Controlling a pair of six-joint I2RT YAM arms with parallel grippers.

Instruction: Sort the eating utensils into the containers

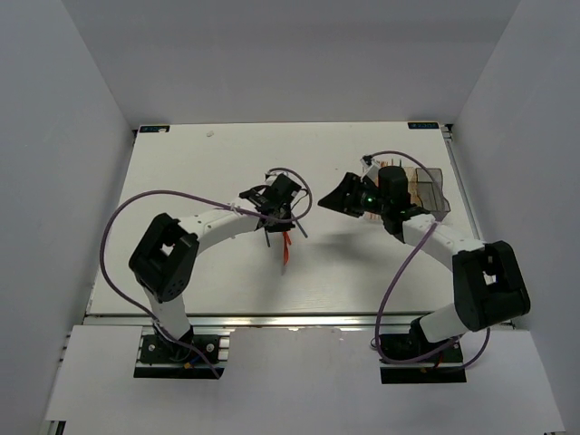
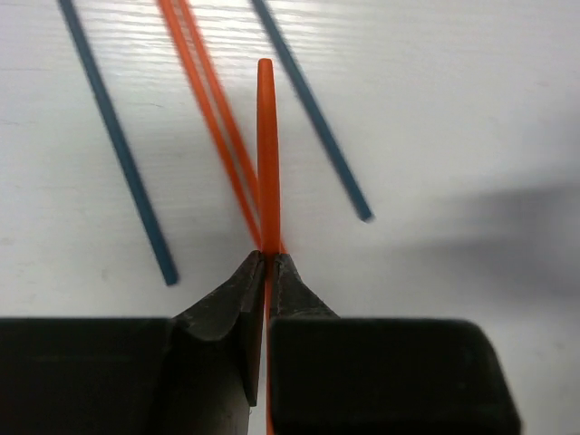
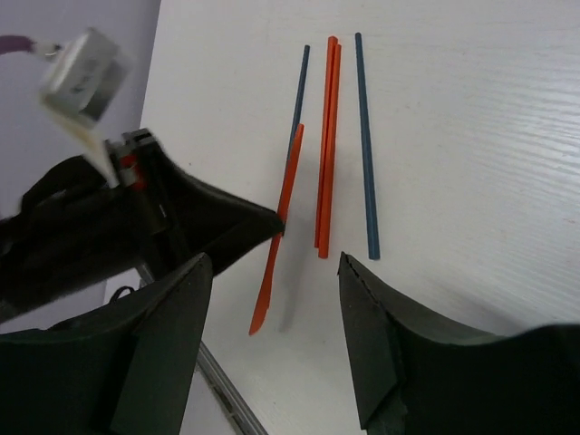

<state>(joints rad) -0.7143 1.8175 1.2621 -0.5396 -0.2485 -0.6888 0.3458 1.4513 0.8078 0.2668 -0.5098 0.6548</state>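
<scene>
The left pincer [image 2: 268, 261] is clamped tight on a flat orange utensil [image 2: 265, 154], gripping it edge-on partway along its length, over the middle of the white table [image 2: 471, 109]. Under and around it four thin sticks lie flat, roughly side by side: a dark blue stick [image 2: 118, 145] on the left, a pair of orange sticks [image 2: 213, 109] touching each other, then a second dark blue stick [image 2: 313, 113] on the right. The gripped piece crosses over the near end of the orange pair.

To the right, the right pincer [image 3: 274, 263] hangs above the table with its fingers spread wide and nothing between them, facing the left one and the sticks. Just beyond it, near the table's right edge, stand the joined containers [image 1: 426, 186]; the amber and smoky grey ones show, and the arm covers the rest.
</scene>
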